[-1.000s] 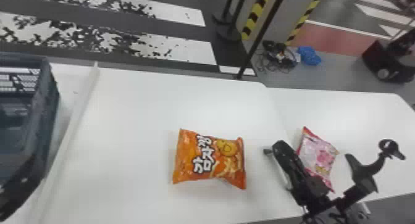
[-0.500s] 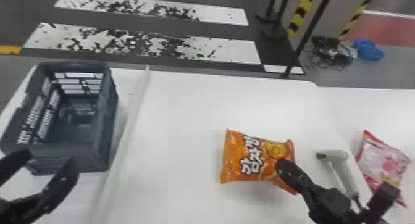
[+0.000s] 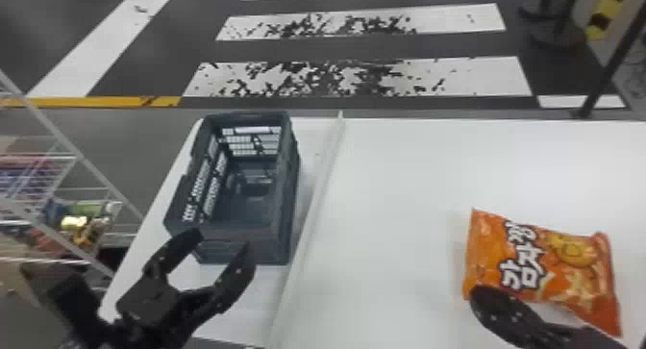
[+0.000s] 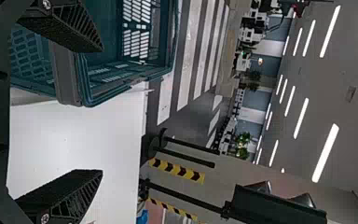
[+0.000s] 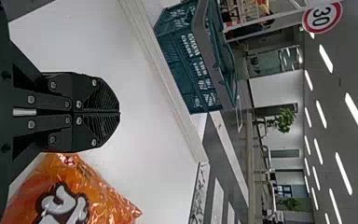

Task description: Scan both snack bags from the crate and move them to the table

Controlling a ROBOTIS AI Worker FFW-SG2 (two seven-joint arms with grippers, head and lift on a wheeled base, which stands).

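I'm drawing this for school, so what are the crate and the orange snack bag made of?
The crate looks like stiff, dull plastic: its walls have rows of molded holes. The orange snack bag seems to be thin, shiny plastic film, as it wrinkles and catches glints; I can't tell if it's foil-lined.

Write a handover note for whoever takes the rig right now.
Left gripper: open, by the crate's near end.
Right gripper: shut, holding nothing, by the orange snack bag.
Crate: on the table, left of the pale divider strip.
Done: orange snack bag lies on the table, right of the strip.
Left: confirm both scans; account for the second bag.
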